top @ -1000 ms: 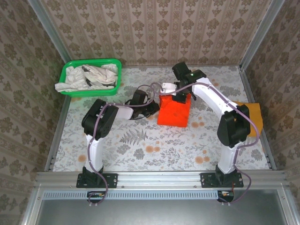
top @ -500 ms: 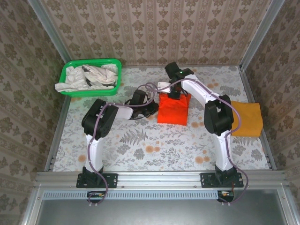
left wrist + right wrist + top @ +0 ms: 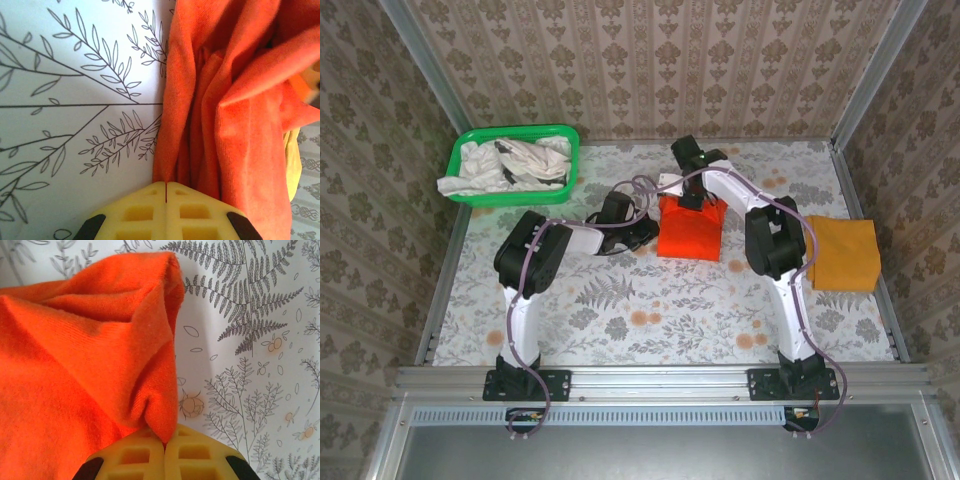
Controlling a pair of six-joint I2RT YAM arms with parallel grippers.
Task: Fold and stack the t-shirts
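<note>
**Right arm swings in, orange-red shirt drawn shorter**

Since half a second ago the right arm's elbow has swung left, toward the middle of the table. This uncovers more of the mustard yellow t-shirt [image 3: 845, 252], which lies folded flat by the right edge. The orange-red t-shirt [image 3: 688, 235] has drawn in slightly shorter but keeps its place mid-table, toward the far edge. The left arm has not shifted.

The orange-red t-shirt is a mostly flat, roughly square panel. Its gathered end points at the far edge and its flat end at the near one. The right gripper [image 3: 165, 441] is clamped on a peak of cloth at that far end. The left gripper [image 3: 165, 186] has its fingers pressed together at the shirt's left side, with a fold running into the seam between them. The off-white t-shirts [image 3: 505, 165] lie heaped in the green basket [image 3: 515, 131] at the far-left corner.
</note>
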